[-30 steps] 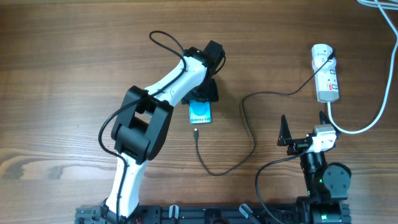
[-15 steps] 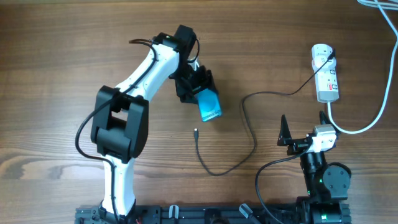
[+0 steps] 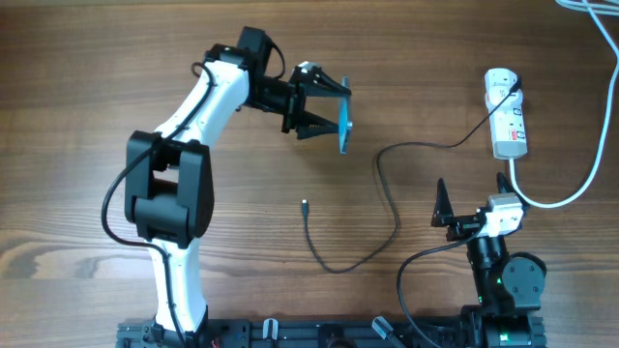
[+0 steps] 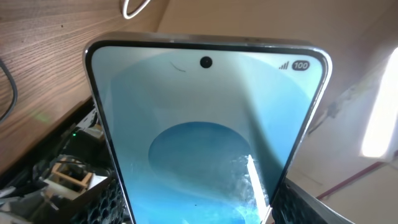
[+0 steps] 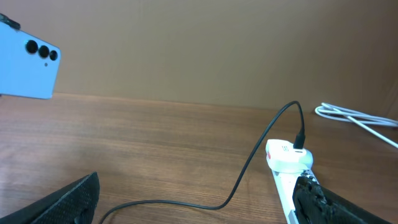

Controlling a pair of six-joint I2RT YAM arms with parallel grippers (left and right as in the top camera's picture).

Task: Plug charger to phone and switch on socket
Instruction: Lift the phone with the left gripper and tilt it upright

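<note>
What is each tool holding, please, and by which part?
The left tool holds the phone by its lower end; the right tool holds nothing.

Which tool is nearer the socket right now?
Right. The right tool sits open just short of the socket, on the base side; the left tool is far off, holding the phone aloft.

bright even light, soft shadows; phone (image 4: 205,143) screen shows glare.

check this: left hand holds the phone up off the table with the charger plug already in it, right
No. The left hand holds the phone up off the table, but the charger plug lies loose on the table, as the overhead view shows.
</note>
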